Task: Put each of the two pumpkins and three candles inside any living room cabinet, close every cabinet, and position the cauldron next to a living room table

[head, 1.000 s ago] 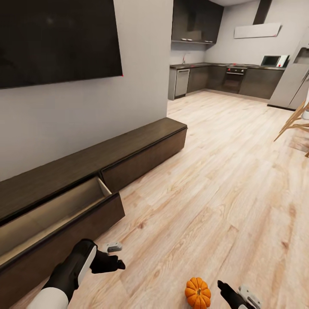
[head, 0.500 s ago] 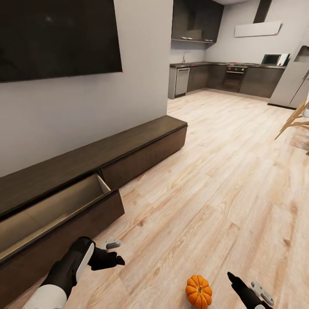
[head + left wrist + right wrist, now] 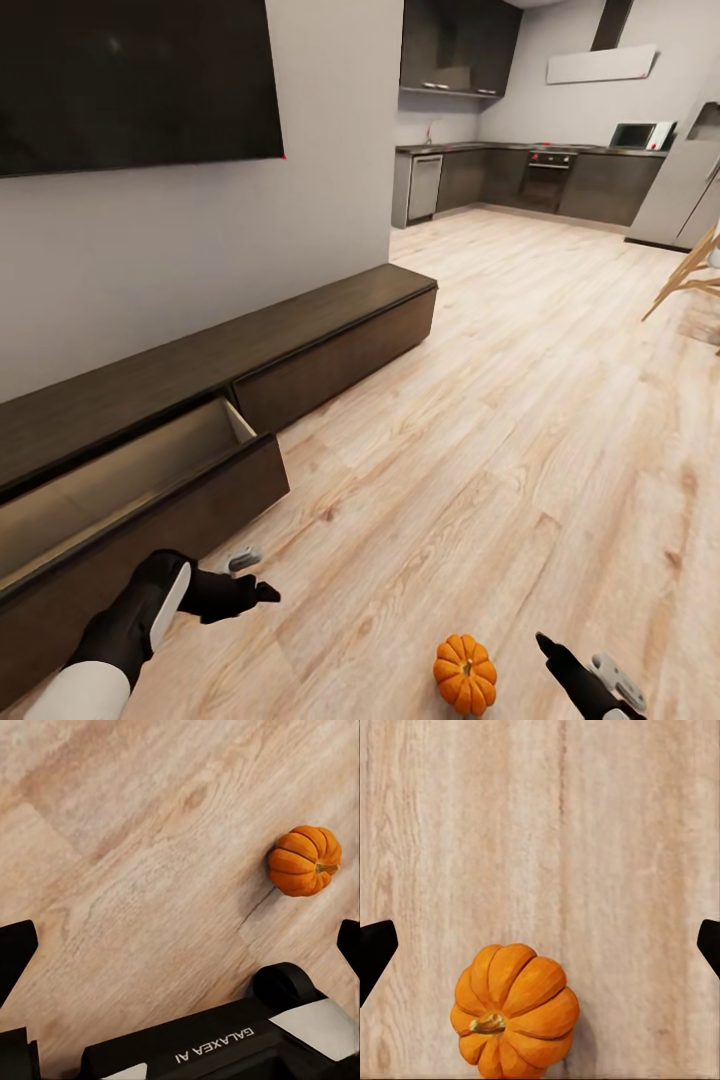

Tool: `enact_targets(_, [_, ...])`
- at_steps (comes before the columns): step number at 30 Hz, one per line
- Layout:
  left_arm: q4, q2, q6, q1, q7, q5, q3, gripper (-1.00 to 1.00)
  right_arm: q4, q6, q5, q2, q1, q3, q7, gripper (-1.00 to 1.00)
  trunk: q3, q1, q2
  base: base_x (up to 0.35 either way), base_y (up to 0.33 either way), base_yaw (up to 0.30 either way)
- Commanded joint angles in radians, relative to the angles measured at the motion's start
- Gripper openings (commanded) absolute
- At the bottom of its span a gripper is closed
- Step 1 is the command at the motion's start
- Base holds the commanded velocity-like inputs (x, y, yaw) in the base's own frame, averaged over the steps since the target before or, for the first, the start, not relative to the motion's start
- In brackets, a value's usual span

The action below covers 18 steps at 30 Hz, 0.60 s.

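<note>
Orange and ribbed, one pumpkin [image 3: 465, 674] is sitting on the pale wood floor [image 3: 520, 420] at about 6 o'clock in the head view, just left of the right gripper [image 3: 585, 680], which is hanging spread wide with nothing between its fingers (the right wrist view shows both black tips at the frame edges and the pumpkin [image 3: 514, 1020] below them, untouched). Compared with a second ago, this gripper is sitting further right of the pumpkin, the gap between them having widened. The left gripper [image 3: 250, 580], also open and empty, is now slightly higher and further left, at 8 o'clock, in front of the cabinet [image 3: 300, 350]. Its pulled-out drawer [image 3: 150, 480], pale inside, is standing open at 9 o'clock as before. The left wrist view is also catching the pumpkin [image 3: 304, 860] on the floor.
</note>
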<state>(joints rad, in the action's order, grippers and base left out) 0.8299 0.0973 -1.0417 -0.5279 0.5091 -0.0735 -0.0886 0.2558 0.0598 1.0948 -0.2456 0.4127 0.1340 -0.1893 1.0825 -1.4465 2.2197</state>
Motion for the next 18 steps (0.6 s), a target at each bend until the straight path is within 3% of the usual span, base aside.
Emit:
enact_targets(1, [0.000,0.001,0.000,0.000,0.006,0.000,0.000,1.00,0.000,-0.012,0.000,-0.002,0.000,0.000,0.000,1.00,0.003,-0.004,0.007,0.000,0.000,0.000])
enact_targets(7, [0.000,0.004,0.000,0.000,0.028,-0.001,-0.002,1.00,0.000,-0.211,-0.002,-0.019,0.024,-0.009,-0.013,1.00,0.022,-0.027,0.049,0.000,0.000,0.000])
enact_targets(11, [0.000,0.003,0.000,0.000,0.030,-0.001,-0.003,1.00,0.000,-0.271,-0.001,-0.027,0.056,-0.013,-0.016,1.00,0.035,-0.042,0.077,0.000,0.000,0.000])
enact_targets(14, [0.000,0.003,0.000,0.000,0.031,-0.002,-0.003,1.00,0.001,-0.357,-0.002,-0.037,0.080,-0.014,-0.016,1.00,0.044,-0.054,0.098,0.000,0.000,0.000])
enact_targets(18, [0.000,0.001,0.000,0.000,0.031,-0.002,-0.003,1.00,0.002,-0.400,-0.002,-0.044,0.093,-0.014,-0.017,1.00,0.056,-0.069,0.126,0.000,0.000,0.000])
